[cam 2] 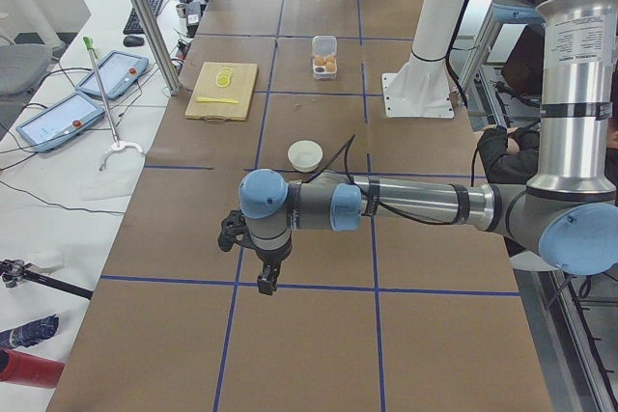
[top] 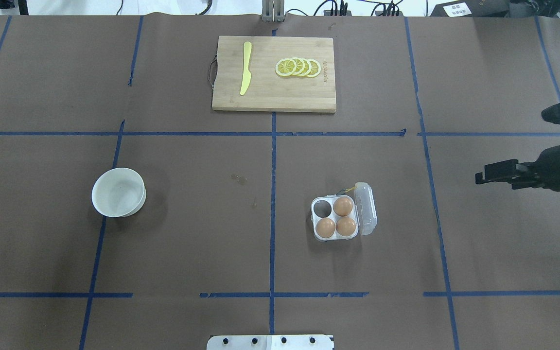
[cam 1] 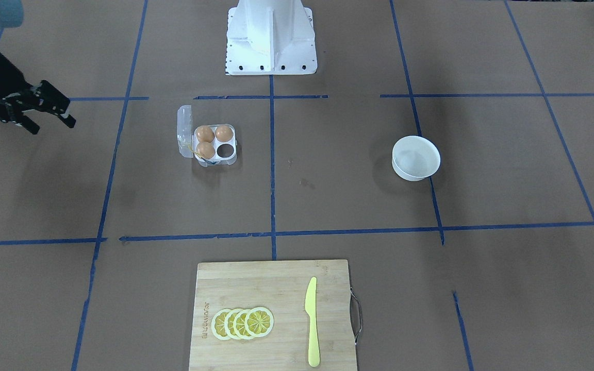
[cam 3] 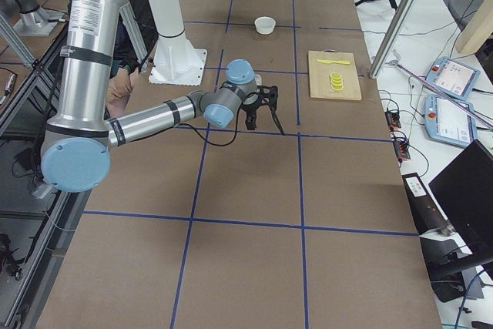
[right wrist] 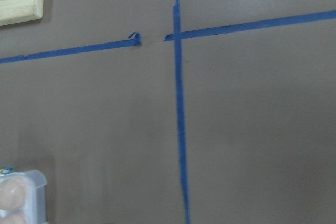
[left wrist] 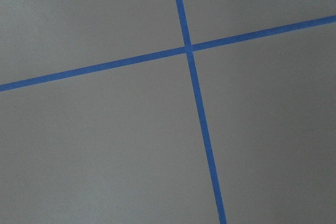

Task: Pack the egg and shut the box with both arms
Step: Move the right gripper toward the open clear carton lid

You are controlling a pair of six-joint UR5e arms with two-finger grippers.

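Observation:
The box (top: pixel 337 236) sits right of the table's middle with its clear lid (top: pixel 366 214) open to the right. Three eggs (top: pixel 342 206) fill three cups; the far-left cup (top: pixel 322 208) is empty. The box also shows in the front view (cam 1: pixel 215 161) and at the bottom-left corner of the right wrist view (right wrist: pixel 21 198). My right gripper (top: pixel 481 176) hovers well to the right of the box; the front view shows it (cam 1: pixel 53 125) open and empty. My left gripper (cam 2: pixel 265 285) shows only in the left side view, far from the box; it looks empty, but I cannot tell whether it is open or closed.
A white bowl (top: pixel 118 192) stands on the left half. A wooden cutting board (top: pixel 272 97) at the far edge carries a yellow knife (top: pixel 245 68) and lemon slices (top: pixel 299 67). The white base pedestal (cam 1: pixel 271 41) is at the robot's side.

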